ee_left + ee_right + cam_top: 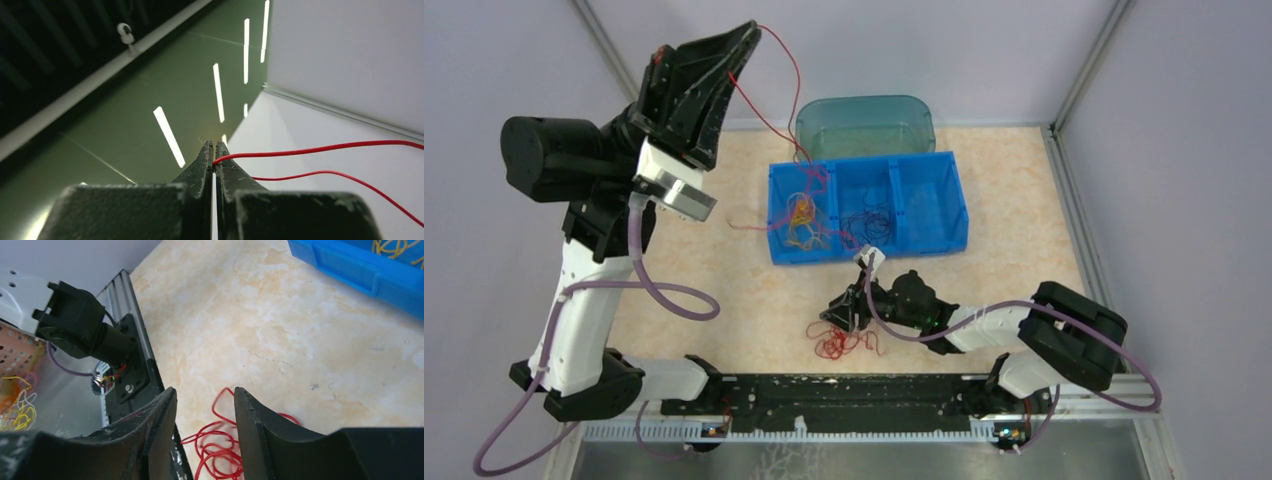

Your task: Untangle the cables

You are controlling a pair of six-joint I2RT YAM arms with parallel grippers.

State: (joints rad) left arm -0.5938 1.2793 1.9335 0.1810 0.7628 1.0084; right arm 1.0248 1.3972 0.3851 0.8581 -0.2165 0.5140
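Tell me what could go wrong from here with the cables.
1. The left gripper, raised high, is shut on a red cable that hangs loose over the blue bin. Pulling higher may tighten the knot or lift the whole clump out.
2. The right gripper hangs open just above the red coil on the table. Its fingers could snag the loops and drag them.
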